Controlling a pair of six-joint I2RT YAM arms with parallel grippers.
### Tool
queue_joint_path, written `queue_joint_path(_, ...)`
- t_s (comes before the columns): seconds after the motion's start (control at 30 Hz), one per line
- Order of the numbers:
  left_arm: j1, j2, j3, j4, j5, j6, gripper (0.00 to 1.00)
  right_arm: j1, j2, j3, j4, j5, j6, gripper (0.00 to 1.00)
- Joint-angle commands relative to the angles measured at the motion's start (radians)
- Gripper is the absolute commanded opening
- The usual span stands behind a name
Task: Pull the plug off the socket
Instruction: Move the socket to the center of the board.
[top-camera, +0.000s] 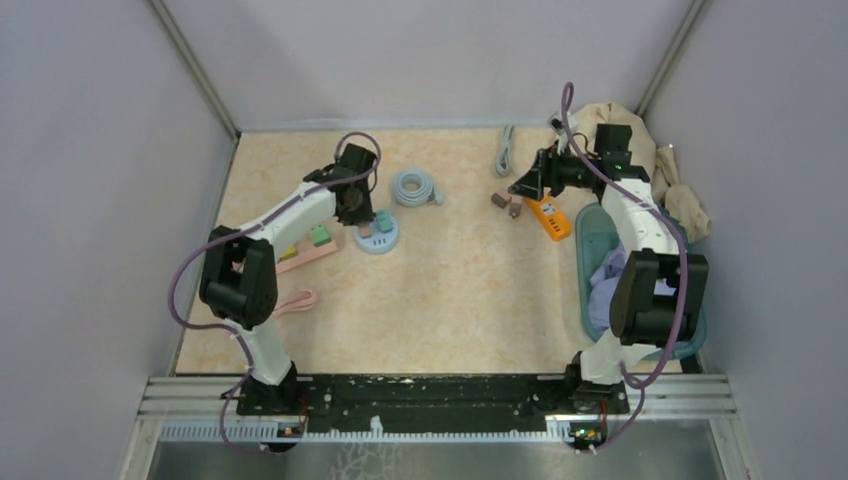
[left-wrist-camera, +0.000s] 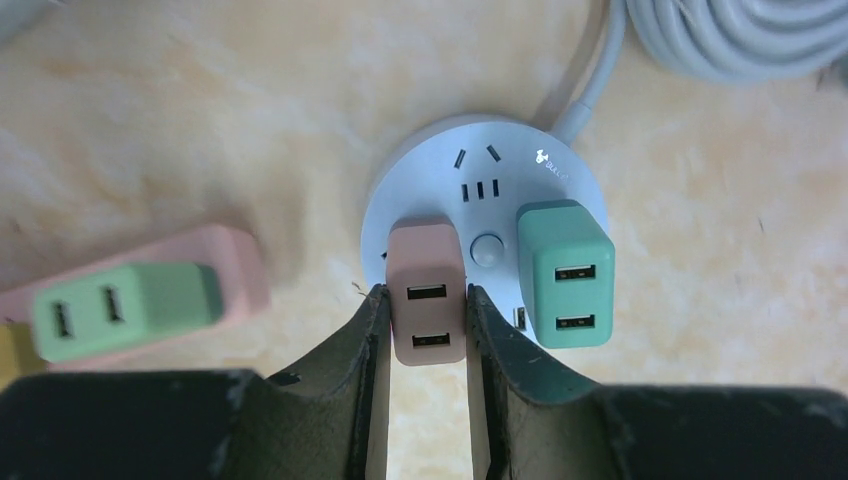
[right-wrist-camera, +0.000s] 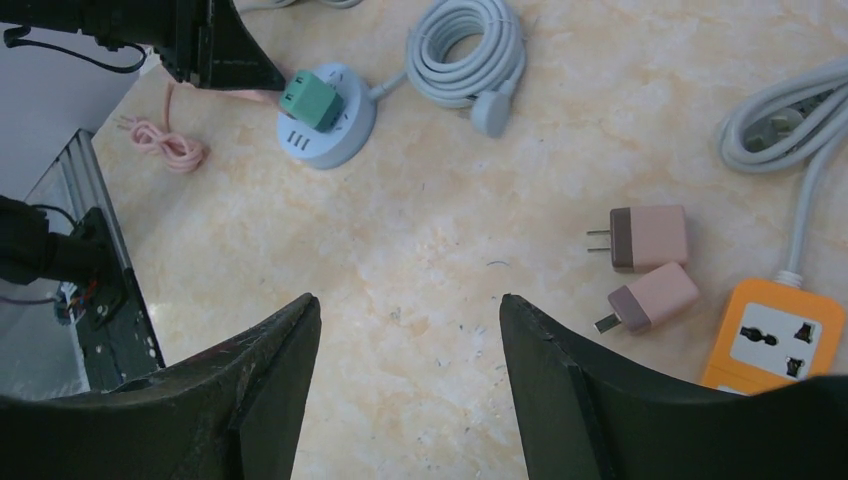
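The left tool (left-wrist-camera: 427, 300) clamped the pink plug (left-wrist-camera: 427, 268) by both sides, seated in the round socket (left-wrist-camera: 480, 160) on the table (left-wrist-camera: 150, 120) beside a green plug (left-wrist-camera: 563, 275). A straight upward pull, grip firm, would best avoid dragging the socket. The right tool (right-wrist-camera: 410, 310) hung open, well apart.

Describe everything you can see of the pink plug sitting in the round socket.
The pink plug is a matte, rounded plastic block with two USB ports on its top face. It stands plugged into the light blue round socket, beside a green plug. The left gripper clamps its two sides.
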Motion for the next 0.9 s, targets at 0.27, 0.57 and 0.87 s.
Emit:
queue_joint_path(0.27,-0.212,-0.232,-0.336,0.291,0.289,0.091,0.07,0.057,-0.132,-0.038,-0.263,-0.274,-0.605,0.67)
queue_joint_path(0.57,-0.342,-0.319,-0.407,0.281,0.224,0.142,0.06,0.284,-0.214,-0.197,-0.346,-0.205,-0.977,0.71)
queue_joint_path(0.87,-0.430,-0.337,-0.429,0.272,0.143,0.119,0.20,0.507,-0.373,-0.550,0.349,-0.017,-0.522,0.74)
